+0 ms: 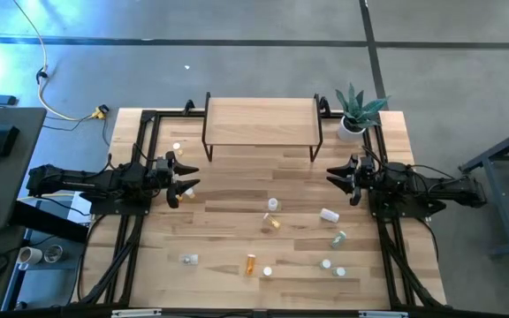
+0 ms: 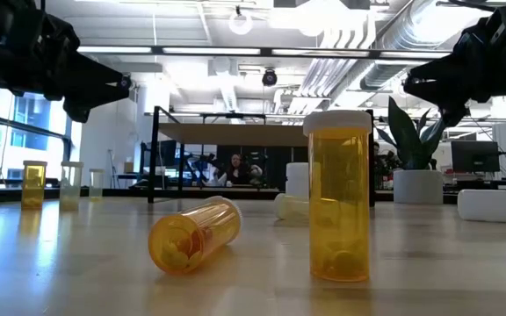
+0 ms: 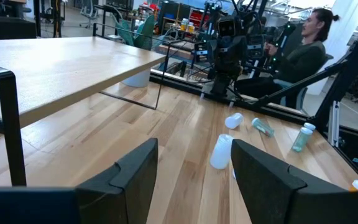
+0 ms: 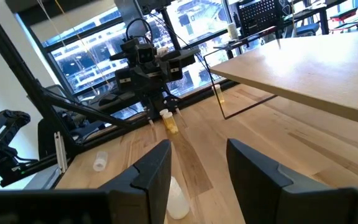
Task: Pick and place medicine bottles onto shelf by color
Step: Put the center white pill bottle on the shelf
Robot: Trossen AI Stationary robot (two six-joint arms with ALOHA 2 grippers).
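The shelf (image 1: 262,124), a light-wood board on thin black legs, stands at the table's far middle with nothing on it. Several medicine bottles lie scattered over the near half of the table. Among them are a white one (image 1: 273,205), an orange one (image 1: 273,223), a white one (image 1: 329,215), a greenish one (image 1: 338,238) and an orange one (image 1: 251,263). In the low view one yellow bottle (image 2: 339,197) stands upright on its base and another (image 2: 194,235) lies on its side. My left gripper (image 3: 194,171) hangs open and empty at the table's left side. My right gripper (image 4: 201,165) hangs open and empty at the right side.
A potted plant (image 1: 357,110) stands at the far right corner beside the shelf. Black frame rails (image 1: 131,238) run along the table's left and right sides. Three small bottles (image 1: 177,147) (image 1: 189,188) stand near my left gripper. A person (image 3: 303,50) sits beyond the table.
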